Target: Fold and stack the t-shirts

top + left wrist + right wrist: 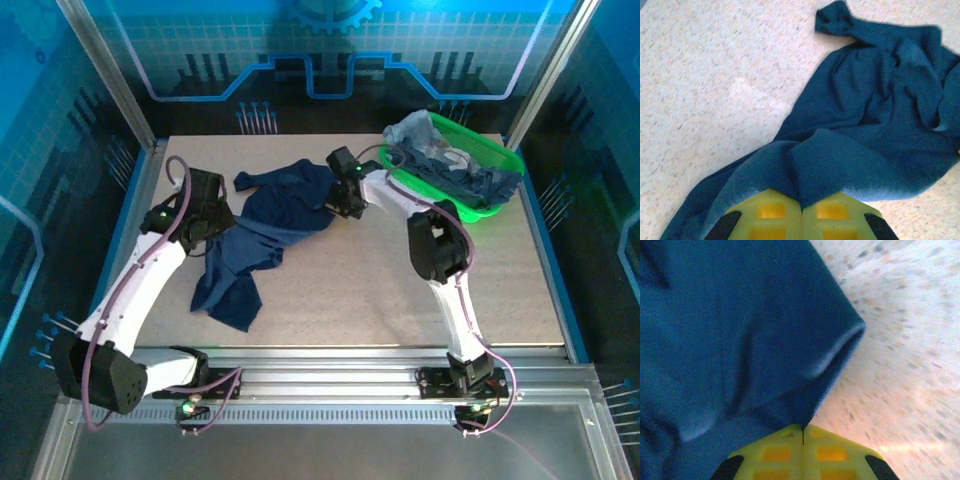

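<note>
A dark navy t-shirt (pixel 285 205) is seen on the speckled beige table (pixel 400 290), a bright green basket (pixel 475 212) at its far-right corner.

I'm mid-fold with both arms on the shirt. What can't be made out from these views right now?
Top view: how many shirts lie in the green basket; they are heaped over one another.
Top view: whether the navy t-shirt is one garment or two; folds overlap.
Left wrist view: its far side, cut off by the right edge.
Right wrist view: blurred; cloth runs past the left and top edges.
</note>
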{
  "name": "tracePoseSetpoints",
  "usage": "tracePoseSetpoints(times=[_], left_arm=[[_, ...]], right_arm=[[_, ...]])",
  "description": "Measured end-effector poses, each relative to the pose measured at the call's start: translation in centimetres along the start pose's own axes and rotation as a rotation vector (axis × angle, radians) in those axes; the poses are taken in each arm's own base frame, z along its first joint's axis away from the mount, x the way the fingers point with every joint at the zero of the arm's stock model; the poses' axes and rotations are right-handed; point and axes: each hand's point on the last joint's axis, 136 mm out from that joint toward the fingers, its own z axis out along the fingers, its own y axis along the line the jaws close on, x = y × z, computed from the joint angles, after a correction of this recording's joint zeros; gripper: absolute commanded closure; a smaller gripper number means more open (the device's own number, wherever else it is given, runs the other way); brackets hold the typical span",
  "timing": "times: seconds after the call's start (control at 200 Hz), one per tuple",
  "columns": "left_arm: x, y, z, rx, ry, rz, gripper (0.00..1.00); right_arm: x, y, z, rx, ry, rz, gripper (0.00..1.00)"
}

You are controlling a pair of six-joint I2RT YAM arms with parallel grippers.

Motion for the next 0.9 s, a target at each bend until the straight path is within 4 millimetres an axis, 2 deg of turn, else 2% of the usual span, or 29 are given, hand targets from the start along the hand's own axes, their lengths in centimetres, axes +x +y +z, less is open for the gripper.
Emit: tracePoseSetpoints(times=[0.06, 0.185, 0.275, 0.34, 0.415, 0.57, 0.605, 0.67, 0.735, 0.755, 0.77, 0.81, 0.825, 0.84, 0.895], left_arm=[[-1.4, -0.9, -0.2, 0.024, -0.03, 0.002, 1.0], [-4.7, -2.8, -1.8, 0.086, -0.118, -0.002, 1.0], [-6.4, -3.8, -3.4, 0.136, -0.173, -0.018, 1.0], [-6.7, -3.9, -4.6, 0.165, -0.196, -0.025, 1.0], [-6.3, -3.6, -6.0, 0.198, -0.216, -0.031, 1.0], [-5.5, -2.8, -8.3, 0.254, -0.252, -0.036, 1.0], [-5.5, -3.1, -8.2, 0.266, -0.249, -0.034, 1.0], [-5.4, -4.2, -6.7, 0.277, -0.208, -0.023, 1.0], [-5.6, -5.8, -3.4, 0.257, -0.125, -0.01, 1.0], [-5.6, -6.4, -1.5, 0.24, -0.086, -0.006, 1.0], [-5.7, -6.8, -0.9, 0.238, -0.07, -0.004, 1.0], [-6.0, -7.9, 2.3, 0.217, -0.008, 0.0, 1.0], [-5.9, -8.4, 4.2, 0.202, 0.024, 0.001, 1.0], [-6.0, -8.6, 5.1, 0.197, 0.041, 0.001, 1.0], [-5.5, -9.3, 10.5, 0.151, 0.133, 0.001, 1.0]], right_arm=[[-0.8, 0.5, -3.4, -0.037, -0.05, -0.024, 1.0], [-2.4, 1.6, -13.3, -0.151, -0.198, -0.073, 1.0], [-2.2, 1.2, -19.3, -0.217, -0.289, -0.104, 1.0], [-1.6, 0.2, -22.1, -0.235, -0.329, -0.115, 1.0], [-0.5, -1.6, -23.8, -0.226, -0.354, -0.124, 1.0], [1.4, -4.9, -24.4, -0.169, -0.353, -0.133, 1.0], [1.5, -5.2, -24.3, -0.161, -0.35, -0.133, 1.0], [1.1, -5.9, -23.6, -0.142, -0.343, -0.127, 1.0], [0.5, -6.7, -21.9, -0.105, -0.318, -0.109, 1.0], [0.2, -7.0, -21.1, -0.09, -0.307, -0.105, 1.0], [0.0, -7.2, -20.6, -0.079, -0.299, -0.1, 1.0], [-0.6, -7.7, -18.8, -0.046, -0.268, -0.09, 1.0], [-0.8, -7.9, -17.9, -0.032, -0.252, -0.088, 1.0], [-1.0, -8.1, -17.1, -0.018, -0.238, -0.083, 1.0], [-1.7, -8.7, -14.0, 0.031, -0.183, -0.07, 1.0]])
